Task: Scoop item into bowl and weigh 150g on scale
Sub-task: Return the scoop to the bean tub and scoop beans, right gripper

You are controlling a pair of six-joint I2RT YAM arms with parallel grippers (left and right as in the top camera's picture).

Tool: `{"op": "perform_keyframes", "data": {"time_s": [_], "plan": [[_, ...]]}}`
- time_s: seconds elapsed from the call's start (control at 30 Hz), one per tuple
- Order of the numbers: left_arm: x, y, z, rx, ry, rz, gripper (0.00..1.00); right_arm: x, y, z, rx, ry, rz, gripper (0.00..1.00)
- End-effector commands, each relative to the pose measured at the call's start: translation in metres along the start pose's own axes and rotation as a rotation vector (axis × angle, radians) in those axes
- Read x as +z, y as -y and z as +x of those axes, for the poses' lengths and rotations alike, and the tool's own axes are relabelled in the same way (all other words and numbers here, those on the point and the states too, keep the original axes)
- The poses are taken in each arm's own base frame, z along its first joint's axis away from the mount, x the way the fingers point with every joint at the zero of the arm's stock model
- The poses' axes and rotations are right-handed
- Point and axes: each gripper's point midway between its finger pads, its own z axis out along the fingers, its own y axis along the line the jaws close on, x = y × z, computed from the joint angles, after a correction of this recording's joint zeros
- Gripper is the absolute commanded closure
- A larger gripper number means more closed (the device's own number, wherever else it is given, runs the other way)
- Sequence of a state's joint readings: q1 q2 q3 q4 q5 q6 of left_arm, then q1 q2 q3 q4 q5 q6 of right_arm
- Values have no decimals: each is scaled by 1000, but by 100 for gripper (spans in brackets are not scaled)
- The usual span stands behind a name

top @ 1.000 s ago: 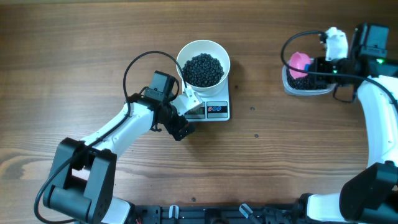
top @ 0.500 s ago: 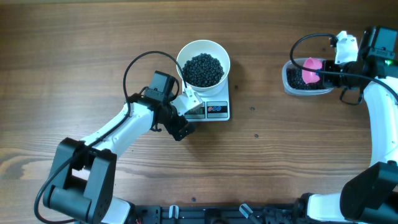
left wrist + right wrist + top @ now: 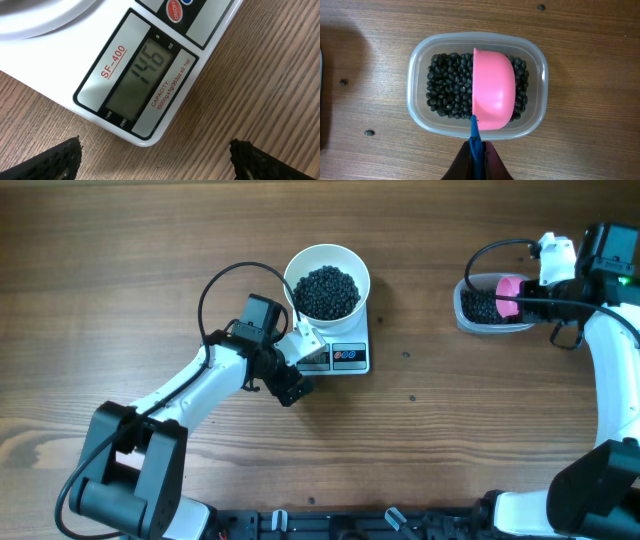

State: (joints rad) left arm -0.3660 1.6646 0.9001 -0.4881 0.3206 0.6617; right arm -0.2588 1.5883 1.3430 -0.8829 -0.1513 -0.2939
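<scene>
The wooden surface carries everything. The left arm stretches from the near edge up toward the middle, bent at the elbow, its wrist turned down at the front of the scale. The right arm rises along the right edge and bends inward over the tub. The white bowl sits on the scale with a heap of black beans in it. The left gripper hangs wide open and empty over the display, which reads 146. The right gripper is clamped on the blue handle of a pink scoop lying over more beans in the tub. A few stray beans lie beside it.
</scene>
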Motion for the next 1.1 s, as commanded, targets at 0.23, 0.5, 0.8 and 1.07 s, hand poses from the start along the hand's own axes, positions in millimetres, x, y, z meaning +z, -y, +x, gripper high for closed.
{"op": "perform_keyframes", "data": {"time_s": [0.23,0.5,0.8,1.07], "plan": [[3,4,1,13,4,21,0,19,7,1,-40,-17,10,96],[3,4,1,13,4,21,0,46,3,9,-31,-71,-42,96],[3,4,1,13,4,21,0,63,-34,12,72,-89,-269,96],[3,4,1,13,4,21,0,16,23,-22,-84,41,88,96]]}}
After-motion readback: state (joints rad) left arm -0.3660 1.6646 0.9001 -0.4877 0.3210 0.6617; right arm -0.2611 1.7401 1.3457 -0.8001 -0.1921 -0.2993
